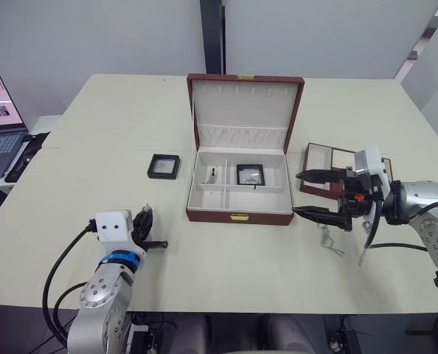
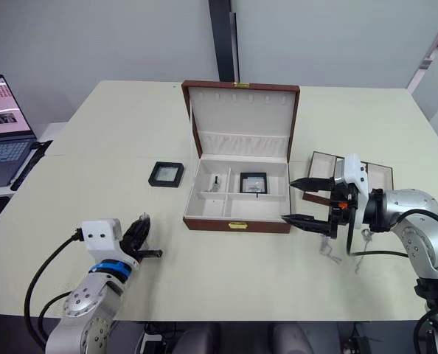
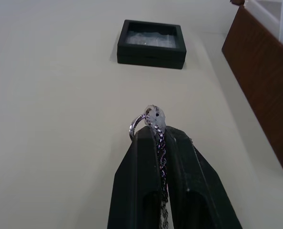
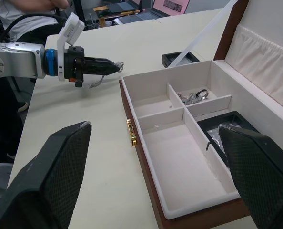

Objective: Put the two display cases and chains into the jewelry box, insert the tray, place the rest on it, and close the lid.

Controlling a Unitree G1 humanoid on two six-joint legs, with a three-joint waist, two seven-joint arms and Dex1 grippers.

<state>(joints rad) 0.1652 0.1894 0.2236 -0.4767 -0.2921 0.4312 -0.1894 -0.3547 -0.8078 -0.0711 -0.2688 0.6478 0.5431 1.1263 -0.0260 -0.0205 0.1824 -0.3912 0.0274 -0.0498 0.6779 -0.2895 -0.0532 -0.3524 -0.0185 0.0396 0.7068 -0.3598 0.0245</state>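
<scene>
Left wrist view: left gripper (image 3: 156, 136) is pinched tight on a chain (image 3: 153, 118), ring end poking out past the fingertips, rest of the chain trapped between the fingers. It sits over bare table (image 1: 94, 147), short of the jewelry box (image 1: 239, 216) and near its front left corner. The box is open with the lid (image 1: 242, 103) standing up. One display case (image 1: 250, 175) is already in the back right compartment, and one chain (image 4: 194, 97) is in the back left one. The other display case (image 1: 164, 166) is on the table left of the box. Right gripper (image 1: 318, 195) is spread wide and empty, hovering just right of the box, with the tray (image 1: 324, 158) behind it and loose chains (image 1: 329, 242) on the table below it. Step in hand, I'd say: drop this chain in the box. Lift enough for the dangling end to clear the left wall, centre over a compartment, go low before releasing so links don't drape across a divider. Keep the right arm out of the way. Risk: chain snagging on a finger at release.
</scene>
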